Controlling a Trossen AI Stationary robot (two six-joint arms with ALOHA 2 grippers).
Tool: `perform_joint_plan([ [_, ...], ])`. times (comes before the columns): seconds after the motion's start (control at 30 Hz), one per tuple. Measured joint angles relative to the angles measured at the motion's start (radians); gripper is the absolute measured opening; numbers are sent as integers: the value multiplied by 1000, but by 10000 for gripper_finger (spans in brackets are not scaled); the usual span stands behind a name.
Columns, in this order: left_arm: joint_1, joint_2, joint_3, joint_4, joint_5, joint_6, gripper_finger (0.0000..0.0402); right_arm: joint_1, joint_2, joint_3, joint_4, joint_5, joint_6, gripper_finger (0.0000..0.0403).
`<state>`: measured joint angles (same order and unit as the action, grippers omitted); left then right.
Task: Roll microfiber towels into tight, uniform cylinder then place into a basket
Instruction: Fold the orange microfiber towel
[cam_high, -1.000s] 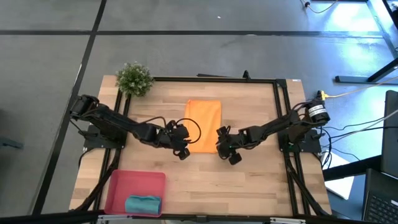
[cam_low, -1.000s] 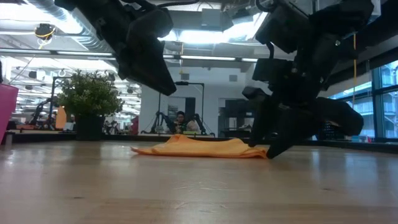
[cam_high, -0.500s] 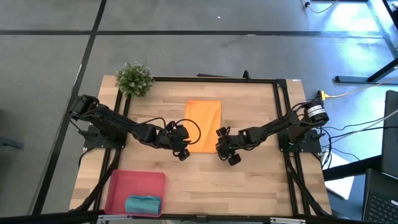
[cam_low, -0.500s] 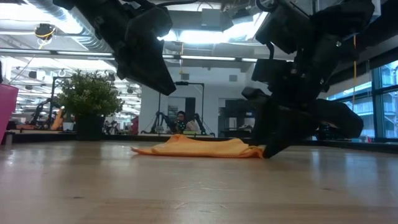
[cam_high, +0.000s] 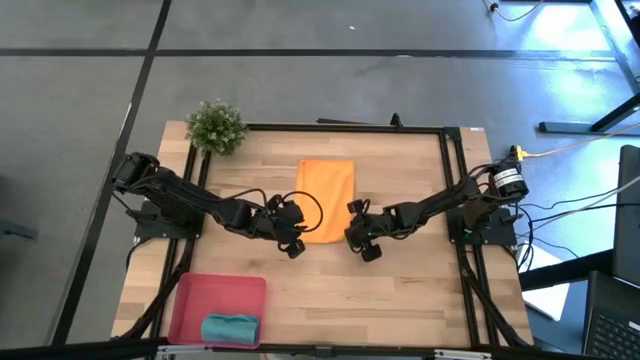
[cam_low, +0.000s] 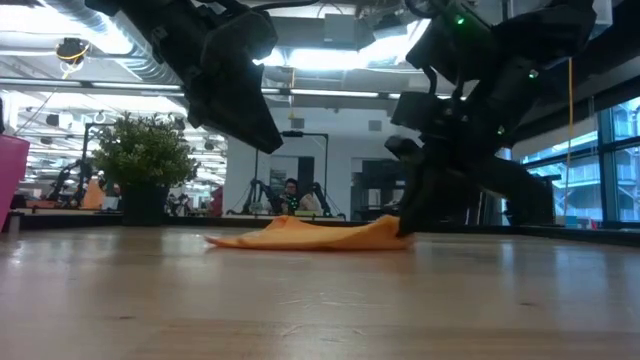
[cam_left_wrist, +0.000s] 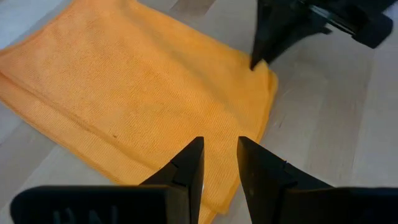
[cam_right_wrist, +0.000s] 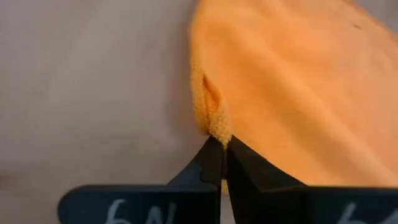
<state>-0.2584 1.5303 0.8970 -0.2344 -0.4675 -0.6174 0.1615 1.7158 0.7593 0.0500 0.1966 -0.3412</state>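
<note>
My right claw (cam_right_wrist: 221, 152) pinches the orange towel's (cam_high: 327, 196) near right corner on the tabletop (cam_high: 420, 290); my left claw (cam_left_wrist: 217, 158) hovers slightly spread over its near edge.

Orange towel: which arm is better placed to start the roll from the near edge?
Right, probably. The right gripper is shut on the orange towel's near corner, puckering it. The left gripper hovers over the near edge with fingers slightly apart, gripping nothing.
</note>
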Motion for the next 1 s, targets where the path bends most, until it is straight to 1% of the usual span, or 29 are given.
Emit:
perform_joint_plan([
  [0.2, 0, 0, 0, 0, 0, -2, 89, -34, -58, 0, -1, -2, 6, 7],
  [0.37, 0, 0, 1, 0, 0, -2, 89, -94, -96, 1, 10, -2, 23, 5],
  [0.8, 0, 0, 1, 0, 1, -8, 89, -309, -98, 1, 78, -5, 117, 2],
  [1.0, 0, 0, 1, 0, 1, -8, 89, -350, -98, 1, 76, 61, 182, 2],
])
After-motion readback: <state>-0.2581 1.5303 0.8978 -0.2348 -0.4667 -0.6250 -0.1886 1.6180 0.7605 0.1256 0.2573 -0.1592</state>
